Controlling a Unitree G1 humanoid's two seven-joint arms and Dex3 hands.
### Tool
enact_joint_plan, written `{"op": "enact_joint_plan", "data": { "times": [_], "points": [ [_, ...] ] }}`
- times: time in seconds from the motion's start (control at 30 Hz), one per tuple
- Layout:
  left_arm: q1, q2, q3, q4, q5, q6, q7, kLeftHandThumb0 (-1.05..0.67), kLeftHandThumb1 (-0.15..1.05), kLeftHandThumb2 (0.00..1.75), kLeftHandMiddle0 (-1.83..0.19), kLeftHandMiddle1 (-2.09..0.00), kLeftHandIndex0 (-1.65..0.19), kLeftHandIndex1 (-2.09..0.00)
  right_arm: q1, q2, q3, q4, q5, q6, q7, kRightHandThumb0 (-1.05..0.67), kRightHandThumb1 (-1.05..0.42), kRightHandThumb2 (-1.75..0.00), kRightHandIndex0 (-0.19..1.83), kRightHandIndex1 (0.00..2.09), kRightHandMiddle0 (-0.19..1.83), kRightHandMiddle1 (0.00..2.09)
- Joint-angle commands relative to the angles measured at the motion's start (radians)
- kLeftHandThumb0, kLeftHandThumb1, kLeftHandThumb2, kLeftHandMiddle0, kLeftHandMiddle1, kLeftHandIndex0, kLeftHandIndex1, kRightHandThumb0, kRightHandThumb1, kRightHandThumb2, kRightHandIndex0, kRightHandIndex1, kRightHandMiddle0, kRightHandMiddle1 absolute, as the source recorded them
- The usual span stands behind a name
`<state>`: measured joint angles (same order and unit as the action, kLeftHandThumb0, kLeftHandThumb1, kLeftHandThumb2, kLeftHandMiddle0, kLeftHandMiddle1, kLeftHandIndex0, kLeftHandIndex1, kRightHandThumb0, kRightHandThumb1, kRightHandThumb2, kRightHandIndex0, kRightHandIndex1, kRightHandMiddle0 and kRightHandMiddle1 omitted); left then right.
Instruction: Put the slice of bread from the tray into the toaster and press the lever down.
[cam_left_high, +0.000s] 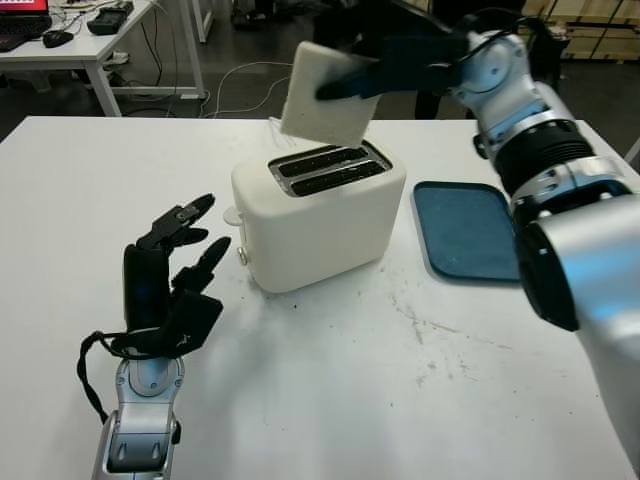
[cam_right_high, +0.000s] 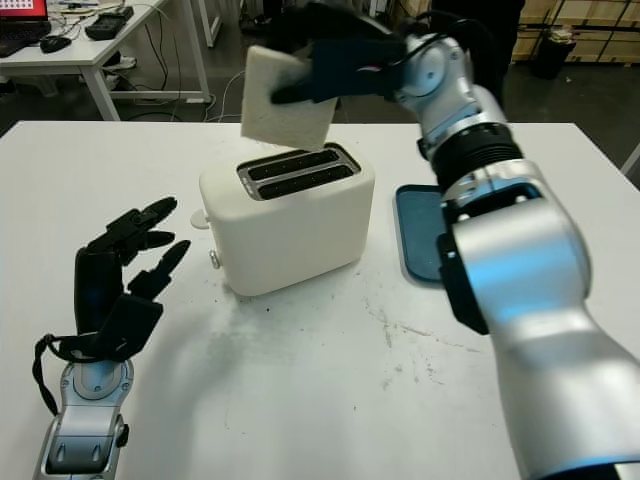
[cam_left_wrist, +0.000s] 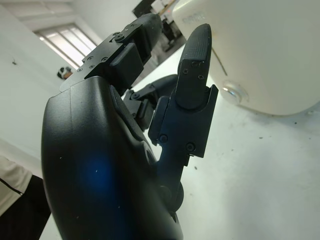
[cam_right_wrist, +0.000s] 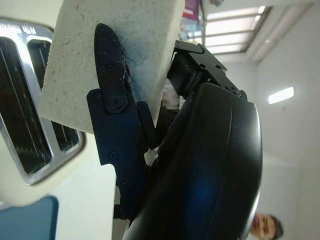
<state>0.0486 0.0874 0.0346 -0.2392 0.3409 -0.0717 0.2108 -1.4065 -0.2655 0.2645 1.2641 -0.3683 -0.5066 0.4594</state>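
Observation:
A pale slice of bread (cam_left_high: 322, 95) hangs tilted in the air just above the toaster's slots (cam_left_high: 328, 167), with my right hand (cam_left_high: 378, 68) shut on its right side. The right wrist view shows the bread (cam_right_wrist: 90, 50) pinched by a black finger (cam_right_wrist: 112, 95), with the slots (cam_right_wrist: 30, 115) beneath it. The white toaster (cam_left_high: 318, 215) stands mid-table, both slots dark, its lever (cam_left_high: 232, 214) on the left end. My left hand (cam_left_high: 172, 275) is open above the table left of the toaster, a short way from the lever. The blue tray (cam_left_high: 468, 230) lies right of the toaster with nothing on it.
The white table (cam_left_high: 350, 400) has bare room in front of the toaster and to its left. Behind the table stand a desk (cam_left_high: 80, 45) with a keyboard and devices, cables on the floor, and wooden pallets at the far right.

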Motion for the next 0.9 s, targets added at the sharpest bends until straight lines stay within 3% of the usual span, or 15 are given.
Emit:
{"op": "enact_joint_plan", "data": {
  "times": [0.0, 0.37, 0.87],
  "points": [
    [-0.002, 0.003, 0.002, -0.003, 0.005, -0.004, 0.005, -0.56, 0.92, 0.14, -0.54, -0.93, -0.76, -0.06, 0.023, 0.012, 0.017, 0.009, -0.022, 0.004, -0.033, -0.48, -0.92, -0.19, 1.11, 1.75, 0.91, 1.75],
    [-0.001, 0.000, 0.004, 0.000, -0.003, -0.006, 0.002, -0.57, 0.92, 0.15, -0.54, -0.93, -0.76, -0.06, 0.072, 0.041, 0.065, 0.033, -0.083, 0.013, -0.085, -0.49, -0.92, -0.19, 1.15, 1.75, 0.94, 1.75],
    [-0.003, -0.004, 0.001, 0.000, 0.007, 0.000, 0.008, -0.57, 0.92, 0.14, -0.54, -0.92, -0.76, -0.06, 0.108, 0.009, 0.073, 0.042, -0.090, 0.022, -0.086, -0.46, -0.92, -0.23, 1.09, 1.75, 0.85, 1.75]
  ]
}}
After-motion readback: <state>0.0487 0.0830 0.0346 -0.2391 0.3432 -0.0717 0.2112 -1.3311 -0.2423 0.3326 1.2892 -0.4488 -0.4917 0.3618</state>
